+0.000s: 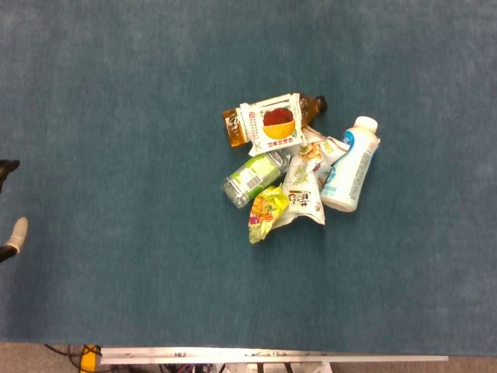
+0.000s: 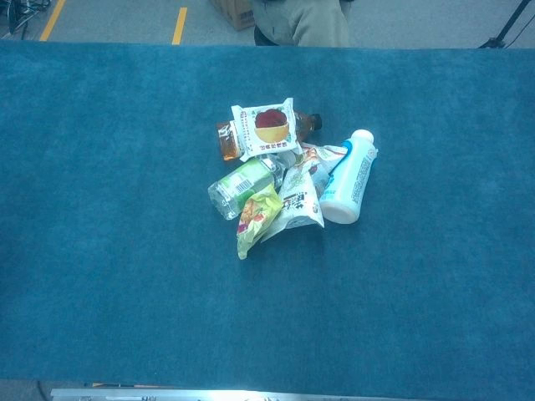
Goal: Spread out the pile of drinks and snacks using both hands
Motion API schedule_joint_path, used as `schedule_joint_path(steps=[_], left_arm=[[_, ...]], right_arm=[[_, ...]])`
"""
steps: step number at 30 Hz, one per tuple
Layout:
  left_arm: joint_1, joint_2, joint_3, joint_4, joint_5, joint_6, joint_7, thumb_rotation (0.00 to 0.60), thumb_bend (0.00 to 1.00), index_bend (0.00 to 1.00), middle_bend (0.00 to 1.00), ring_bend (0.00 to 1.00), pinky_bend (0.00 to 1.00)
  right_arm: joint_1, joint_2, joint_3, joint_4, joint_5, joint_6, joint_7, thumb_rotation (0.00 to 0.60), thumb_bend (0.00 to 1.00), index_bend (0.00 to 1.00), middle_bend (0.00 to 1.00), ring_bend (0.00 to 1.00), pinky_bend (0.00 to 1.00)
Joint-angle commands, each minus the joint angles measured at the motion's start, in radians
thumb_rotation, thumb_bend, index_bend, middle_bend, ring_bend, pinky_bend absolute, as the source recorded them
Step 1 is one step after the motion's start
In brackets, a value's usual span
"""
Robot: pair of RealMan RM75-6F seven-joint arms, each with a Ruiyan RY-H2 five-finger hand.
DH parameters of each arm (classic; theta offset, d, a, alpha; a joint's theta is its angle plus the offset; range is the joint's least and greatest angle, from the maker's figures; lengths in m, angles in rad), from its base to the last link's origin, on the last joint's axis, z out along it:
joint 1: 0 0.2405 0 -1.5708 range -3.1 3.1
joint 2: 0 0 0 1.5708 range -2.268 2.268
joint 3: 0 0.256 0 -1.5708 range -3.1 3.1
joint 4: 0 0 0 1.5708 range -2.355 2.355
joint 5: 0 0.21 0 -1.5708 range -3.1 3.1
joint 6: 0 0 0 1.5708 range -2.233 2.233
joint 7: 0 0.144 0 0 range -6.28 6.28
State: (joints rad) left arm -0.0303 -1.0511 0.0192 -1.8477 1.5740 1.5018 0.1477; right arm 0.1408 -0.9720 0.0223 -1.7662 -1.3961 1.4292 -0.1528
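Note:
The pile lies on the blue table, right of centre. An amber tea bottle sits at the back under a white snack packet with a red bowl picture. In front of them are a clear bottle with a green label, a yellow-green packet and a white pouch. A white and blue bottle leans on the right side. The chest view shows the same pile, white bottle on its right. Only fingertips of my left hand show at the far left edge, apart and holding nothing. My right hand is out of sight.
Wide bare blue cloth surrounds the pile on every side. A metal rail marks the near table edge. Beyond the far edge sits a person, with a cardboard box on the floor.

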Motion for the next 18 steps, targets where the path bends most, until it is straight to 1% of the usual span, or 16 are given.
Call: schedule_joint_path(steps=[1,5,11,15,18], left_arm=[[0.003,0.0,0.003,0.002,-0.002,0.001,-0.004,0.6,0.35,0.15,0.19,0.14,0.15],[0.009,-0.001,0.008,0.009,-0.003,0.006,-0.014,0.6,0.35,0.15,0.19,0.14,0.15],[0.019,0.005,0.01,0.014,0.005,0.025,-0.026,0.6,0.35,0.15,0.19,0.14,0.15],[0.027,0.01,0.016,0.016,0.01,0.033,-0.034,0.6,0.35,0.15,0.19,0.14,0.15],[0.035,0.016,0.02,0.018,0.01,0.042,-0.039,0.6,0.35,0.15,0.19,0.14,0.15]], right_arm=[[0.003,-0.001,0.001,-0.004,-0.021,-0.004,0.0,0.6,0.09,0.18,0.23,0.15,0.35],[0.027,-0.002,0.002,-0.011,-0.066,-0.03,0.002,0.6,0.09,0.18,0.23,0.15,0.35],[0.099,0.009,0.019,-0.065,-0.179,-0.078,-0.008,0.6,0.09,0.18,0.23,0.15,0.35],[0.171,0.006,0.044,-0.116,-0.228,-0.145,-0.031,0.6,0.09,0.18,0.23,0.15,0.35],[0.227,-0.005,0.06,-0.152,-0.244,-0.21,-0.062,0.6,0.09,0.18,0.23,0.15,0.35]])
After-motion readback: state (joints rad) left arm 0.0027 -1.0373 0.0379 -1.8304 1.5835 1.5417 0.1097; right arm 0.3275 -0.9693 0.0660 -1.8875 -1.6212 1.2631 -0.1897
